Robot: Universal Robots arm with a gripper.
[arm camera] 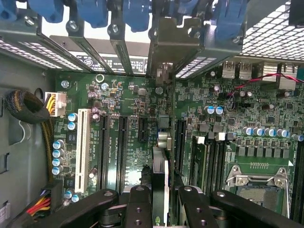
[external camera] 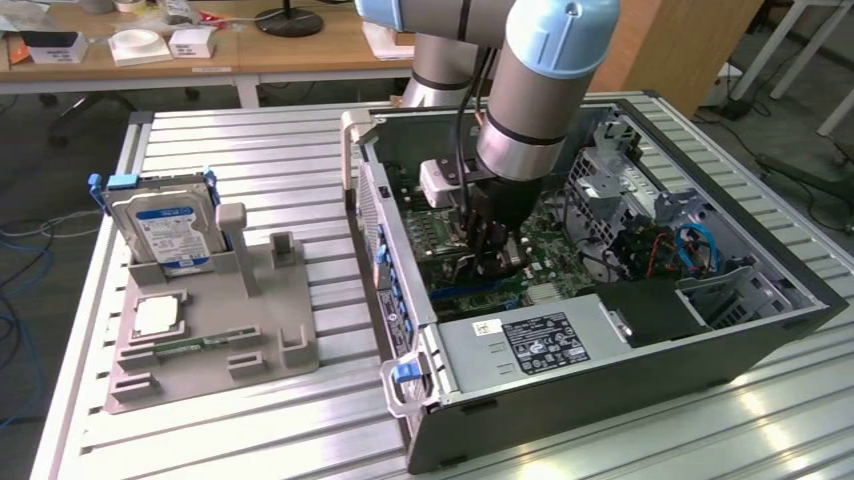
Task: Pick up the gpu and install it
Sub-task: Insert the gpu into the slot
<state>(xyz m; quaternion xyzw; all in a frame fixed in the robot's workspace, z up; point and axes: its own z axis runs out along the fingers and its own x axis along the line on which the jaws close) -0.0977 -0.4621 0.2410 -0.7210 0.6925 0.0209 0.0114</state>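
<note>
Exterior view: my arm reaches straight down into the open computer case [external camera: 747, 330]. My gripper [arm camera: 160, 199] is clamped on the gpu [arm camera: 160, 166], edge-on above the motherboard [arm camera: 128, 118].

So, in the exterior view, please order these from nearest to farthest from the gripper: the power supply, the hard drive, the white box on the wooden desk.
1. Power supply: inside the case, just in front of the gripper.
2. Hard drive: standing in the grey holder, toward the exterior view's left.
3. White box: on the wooden desk at the back, far upper left.
</note>
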